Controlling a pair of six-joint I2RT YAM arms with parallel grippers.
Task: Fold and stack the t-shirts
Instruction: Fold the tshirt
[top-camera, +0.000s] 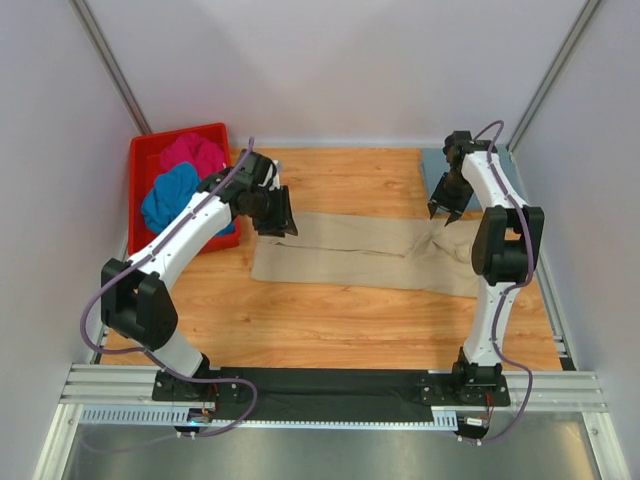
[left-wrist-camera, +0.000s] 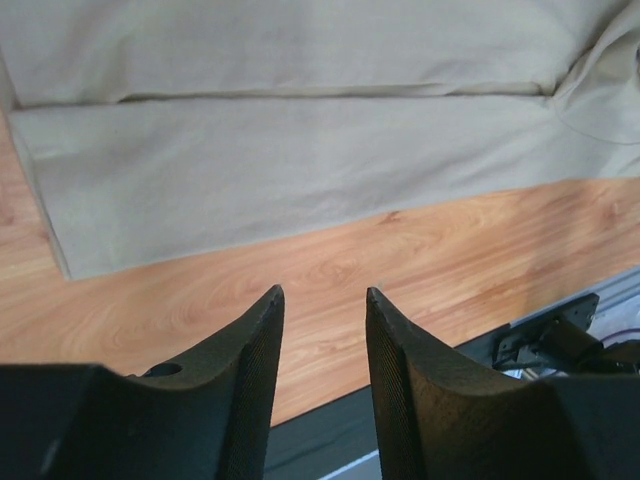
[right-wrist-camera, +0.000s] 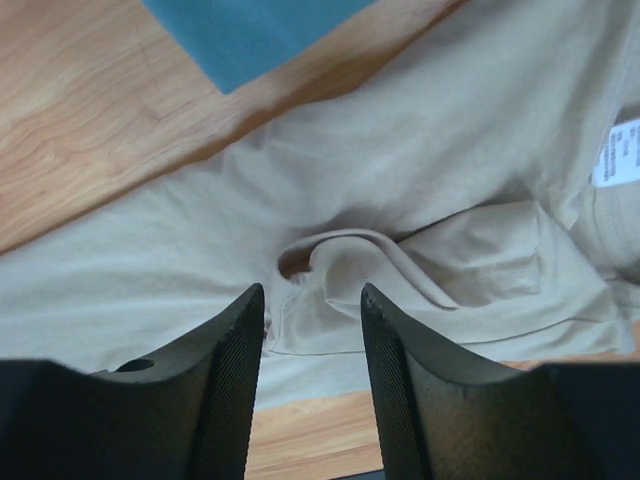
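Across the wooden table (top-camera: 330, 320) lies the beige t-shirt (top-camera: 370, 250), folded lengthwise. The left gripper (left-wrist-camera: 323, 292) is near its left end and the right gripper (right-wrist-camera: 312, 288) is over its rumpled right end, both with jaws apart and empty, seemingly clear of the cloth.

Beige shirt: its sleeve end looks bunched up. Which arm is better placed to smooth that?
Right arm, probably. The right gripper hovers open directly above the bunched fold of the beige shirt; the left gripper sits at the opposite, flat end.
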